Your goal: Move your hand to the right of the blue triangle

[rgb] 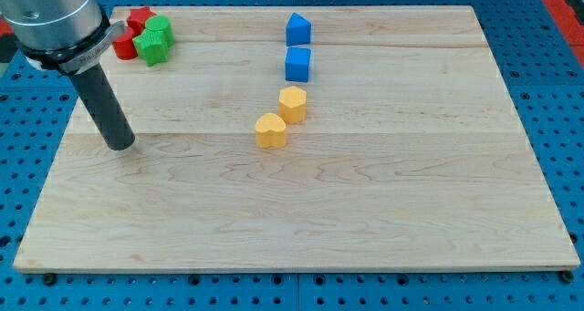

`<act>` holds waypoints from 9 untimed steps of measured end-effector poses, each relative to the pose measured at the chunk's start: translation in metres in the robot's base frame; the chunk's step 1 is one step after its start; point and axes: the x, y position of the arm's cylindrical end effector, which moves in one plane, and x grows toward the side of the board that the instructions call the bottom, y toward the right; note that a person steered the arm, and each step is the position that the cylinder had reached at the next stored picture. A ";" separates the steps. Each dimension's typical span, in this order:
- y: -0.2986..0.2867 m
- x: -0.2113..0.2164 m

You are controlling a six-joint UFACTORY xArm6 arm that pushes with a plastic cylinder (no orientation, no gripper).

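The blue triangle (297, 28) stands near the view's top, a little right of the middle. A blue cube (297, 64) sits just below it. My tip (119, 145) rests on the board at the view's left, far to the left of and below the blue triangle. It touches no block.
A yellow hexagon (292, 103) and a yellow heart-like block (270, 129) lie below the blue cube. At the view's top left, green blocks (154, 40) and red blocks (138, 21) are clustered together beside the arm. The wooden board (365, 202) sits on a blue pegboard table.
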 end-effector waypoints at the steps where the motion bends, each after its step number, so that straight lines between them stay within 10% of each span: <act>1: 0.000 0.000; 7: 0.165 -0.229; 9: 0.267 -0.237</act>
